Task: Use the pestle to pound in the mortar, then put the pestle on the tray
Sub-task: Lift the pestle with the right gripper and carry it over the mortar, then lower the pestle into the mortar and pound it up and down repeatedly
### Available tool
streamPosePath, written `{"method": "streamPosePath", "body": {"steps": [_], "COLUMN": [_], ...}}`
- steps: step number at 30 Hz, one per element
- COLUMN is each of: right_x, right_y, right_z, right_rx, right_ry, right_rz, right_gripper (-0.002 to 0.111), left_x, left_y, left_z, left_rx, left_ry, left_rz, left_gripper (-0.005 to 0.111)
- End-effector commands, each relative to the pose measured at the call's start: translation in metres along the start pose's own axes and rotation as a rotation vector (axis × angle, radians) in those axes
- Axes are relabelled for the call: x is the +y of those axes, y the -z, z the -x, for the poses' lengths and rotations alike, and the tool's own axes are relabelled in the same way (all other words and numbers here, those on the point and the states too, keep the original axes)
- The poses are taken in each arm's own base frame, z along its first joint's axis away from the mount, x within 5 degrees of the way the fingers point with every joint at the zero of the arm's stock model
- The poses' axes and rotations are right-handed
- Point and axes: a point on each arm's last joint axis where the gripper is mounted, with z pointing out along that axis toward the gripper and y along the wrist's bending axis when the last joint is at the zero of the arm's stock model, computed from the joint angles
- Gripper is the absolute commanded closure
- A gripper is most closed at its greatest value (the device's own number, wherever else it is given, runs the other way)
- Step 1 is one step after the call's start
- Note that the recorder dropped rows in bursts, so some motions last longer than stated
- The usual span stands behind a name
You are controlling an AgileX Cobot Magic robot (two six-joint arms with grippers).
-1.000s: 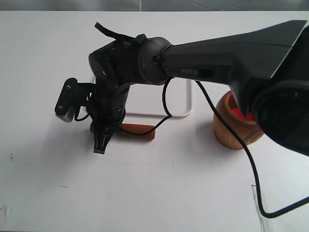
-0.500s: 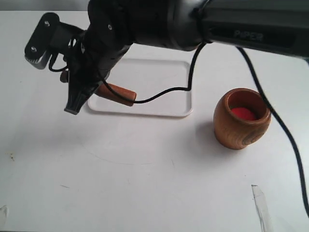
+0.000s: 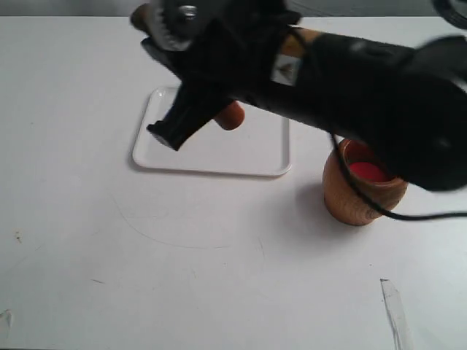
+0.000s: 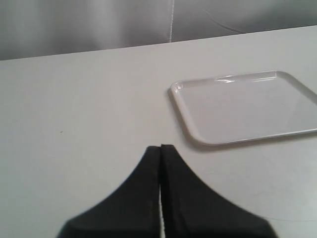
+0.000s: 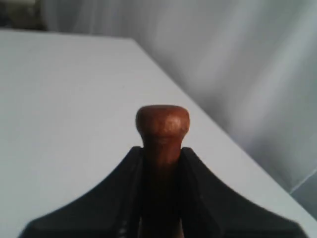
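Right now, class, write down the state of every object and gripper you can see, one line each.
Flat white rectangular plastic tray: flat on the table, nothing seen lying on it.
Rounded brown wooden mortar: upright, mouth open, partly hidden by the arm.
Reddish-brown wooden pestle: gripped by its thin handle, held above the tray, not laid down.
Right gripper: shut on the pestle.
Left gripper: shut, empty.

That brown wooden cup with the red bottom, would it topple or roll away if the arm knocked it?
The mortar looks like thick-walled wood, so probably stiff and fairly heavy for its size. It stands upright on the table, but its belly bulges wider than its foot, so a hard knock might tip it; once down, the rounded sides would likely roll.
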Motion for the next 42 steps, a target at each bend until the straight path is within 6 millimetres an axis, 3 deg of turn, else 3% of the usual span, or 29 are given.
{"method": "streamPosePath", "body": {"steps": [1, 6, 12, 15, 34, 42], "right_x": [-0.013, -0.021, -0.02, -0.017, -0.023, -0.018], "right_y": [0.066, 0.122, 0.149, 0.154, 0.154, 0.149], "right_z": [-0.014, -0.06, -0.11, -0.121, -0.122, -0.124], "right_rx": [-0.276, -0.379, -0.348, -0.324, -0.268, -0.243], "right_ry": [-0.098, -0.131, -0.212, -0.248, -0.185, -0.221], "right_rz": [-0.225, -0.485, -0.615, -0.599, -0.679, -0.606], "right_gripper": [0.108, 0.108, 0.108, 0.108, 0.108, 0.108], "left_x": [-0.001, -0.001, -0.001, -0.001, -0.001, -0.001], "left_y": [0.0, 0.0, 0.0, 0.0, 0.0, 0.0], "left_z": [0.0, 0.0, 0.0, 0.0, 0.0, 0.0], "left_rx": [-0.007, -0.007, -0.007, -0.007, -0.007, -0.007], "left_ry": [0.012, 0.012, 0.012, 0.012, 0.012, 0.012], "left_rz": [-0.008, -0.008, -0.008, -0.008, -0.008, -0.008], "left_gripper": [0.107, 0.107, 0.107, 0.107, 0.107, 0.107]}}
